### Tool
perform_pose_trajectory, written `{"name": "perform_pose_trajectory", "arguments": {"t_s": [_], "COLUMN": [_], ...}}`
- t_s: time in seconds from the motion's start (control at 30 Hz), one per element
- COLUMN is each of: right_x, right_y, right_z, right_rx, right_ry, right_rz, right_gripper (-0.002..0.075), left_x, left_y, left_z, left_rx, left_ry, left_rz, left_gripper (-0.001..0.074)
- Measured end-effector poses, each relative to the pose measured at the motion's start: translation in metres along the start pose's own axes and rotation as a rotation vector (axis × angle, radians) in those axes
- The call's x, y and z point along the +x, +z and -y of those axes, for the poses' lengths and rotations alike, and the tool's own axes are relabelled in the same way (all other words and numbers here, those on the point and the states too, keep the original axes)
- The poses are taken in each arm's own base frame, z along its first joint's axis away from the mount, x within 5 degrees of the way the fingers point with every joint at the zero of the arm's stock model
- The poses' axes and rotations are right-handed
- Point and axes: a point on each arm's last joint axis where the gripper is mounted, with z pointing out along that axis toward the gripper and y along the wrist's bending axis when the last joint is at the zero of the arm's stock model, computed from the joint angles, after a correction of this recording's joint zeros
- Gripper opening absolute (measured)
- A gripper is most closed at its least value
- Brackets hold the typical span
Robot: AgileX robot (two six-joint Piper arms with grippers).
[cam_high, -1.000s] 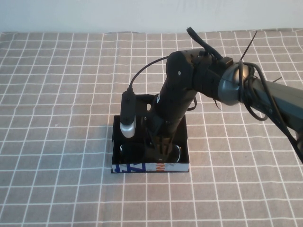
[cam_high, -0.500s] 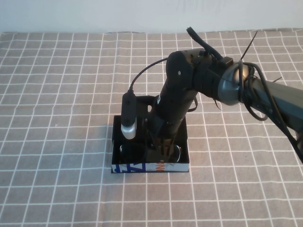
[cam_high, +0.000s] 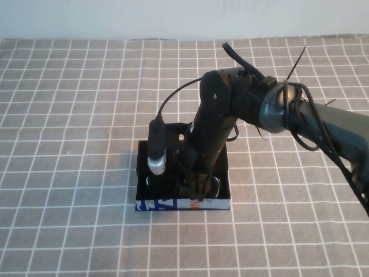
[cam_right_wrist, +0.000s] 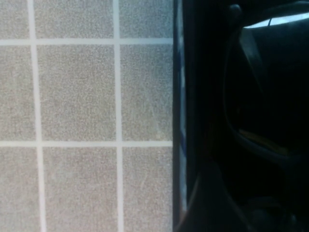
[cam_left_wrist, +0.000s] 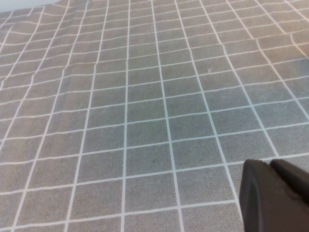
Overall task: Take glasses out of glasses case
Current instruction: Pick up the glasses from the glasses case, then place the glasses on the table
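Note:
The glasses case [cam_high: 173, 204] is an open black box on the checked cloth, its near wall printed in blue, white and orange. The black glasses [cam_high: 217, 188] lie inside along the near wall, mostly hidden by the arm. My right gripper [cam_high: 198, 184] reaches down into the case, right at the glasses. In the right wrist view, the case wall [cam_right_wrist: 179, 96] and a dark lens [cam_right_wrist: 263, 92] fill the dark side. My left gripper [cam_left_wrist: 270, 166] is out of the high view, shut and empty over bare cloth.
The grey checked tablecloth [cam_high: 69, 115] covers the whole table. The right arm [cam_high: 323, 121] stretches in from the right edge, with its wrist camera [cam_high: 156, 151] and cable hanging over the left part of the case.
The right arm has leaned slightly left and sunk a little deeper into the case. The case has not moved.

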Motion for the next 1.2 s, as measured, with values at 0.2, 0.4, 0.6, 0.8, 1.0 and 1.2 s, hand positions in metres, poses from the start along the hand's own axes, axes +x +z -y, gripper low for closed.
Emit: {"name": "perform_pose_trajectory", "arguments": {"t_s": [0.2,0.4,0.6,0.8,1.0,1.2], "right_x": [0.0,-0.003,-0.017,-0.028,-0.019,0.032], "right_y": [0.0,-0.007,-0.043,-0.092,-0.134,-0.147], "right_z": [0.0,0.0,0.0,-0.004,-0.015,-0.031], "right_rx": [0.0,-0.015,0.022,0.116,0.208,0.18], "right_ry": [-0.002,-0.006,0.006,0.158,0.38,0.662], "right_rz": [0.0,-0.001,0.037,0.105,0.11,0.062], "right_gripper": [0.0202,0.0041,0.004,0.004,0.004,0.004], "left_x": [0.0,0.0,0.0,0.0,0.0,0.0], "left_y": [0.0,0.0,0.0,0.0,0.0,0.0], "left_z": [0.0,0.0,0.0,0.0,0.0,0.0], "left_rx": [0.0,0.0,0.0,0.0,0.0,0.0], "left_ry": [0.0,0.0,0.0,0.0,0.0,0.0], "left_rz": [0.0,0.0,0.0,0.0,0.0,0.0], "left_gripper": [-0.0004,-0.0004,-0.0004,-0.0005,-0.0004,-0.0004]}}
